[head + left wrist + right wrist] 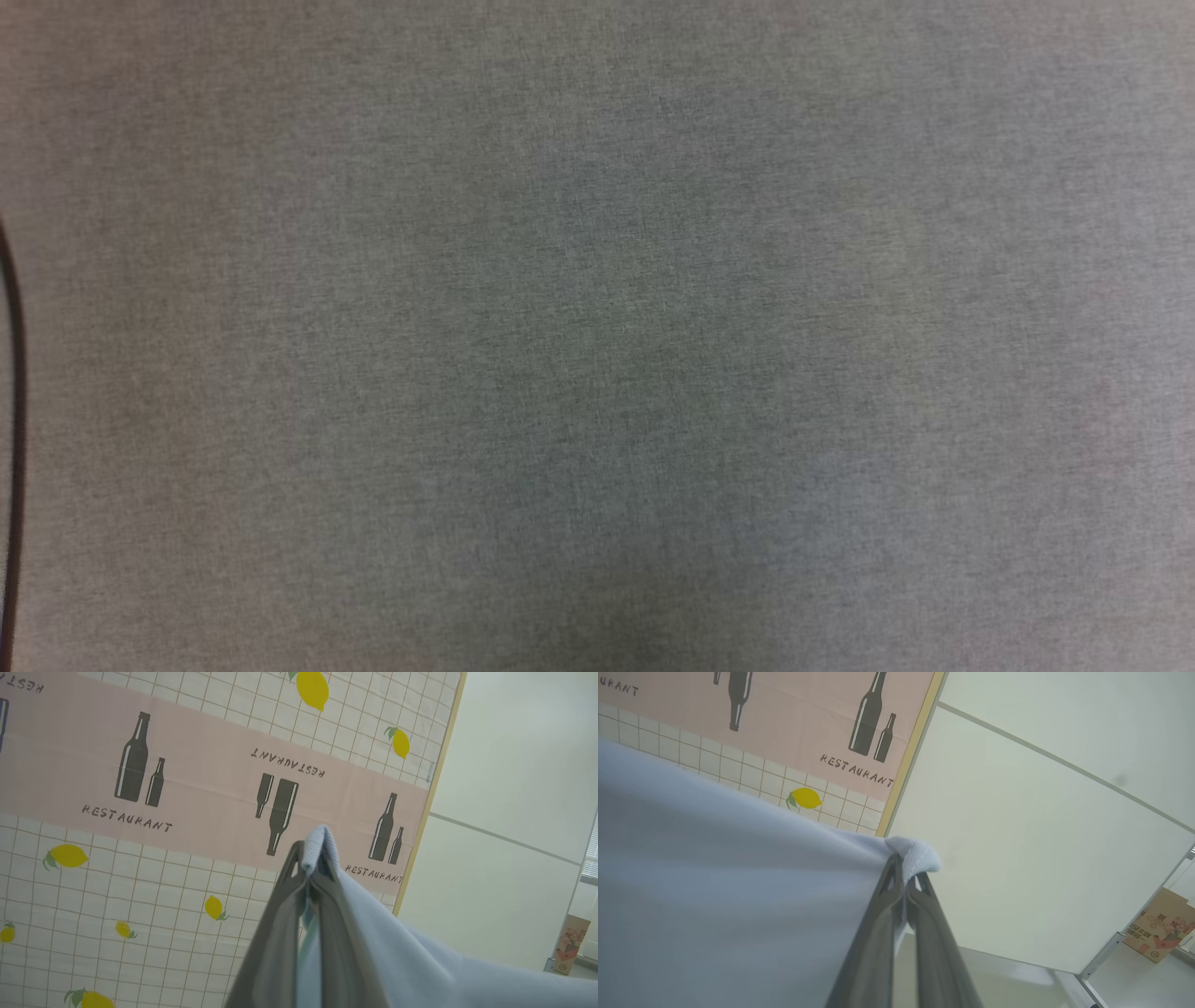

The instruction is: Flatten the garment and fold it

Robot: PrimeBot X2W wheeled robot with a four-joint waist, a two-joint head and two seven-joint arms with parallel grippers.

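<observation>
Left tool is clenched on a fold of the garment, and right tool is clenched on another edge. The light blue knit stretches before the tablecloth, whose pink band reads "RESTAURANT" beside bottles.

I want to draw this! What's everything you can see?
shirt: one, light blue, held by both grippers.
tablecloth: one, white grid, yellow lemons, pink band with dark bottles; beyond the shirt.
wall panels: several, pale white, beside the tablecloth.
cardboard box: one, brown, right wrist view's lower right.
grey surface: one, head view; cannot tell what.
cable: one, dark, head view's left edge.
left gripper: one, dark grey, jaws shut on shirt.
right gripper: one, dark grey, jaws shut on shirt.
</observation>
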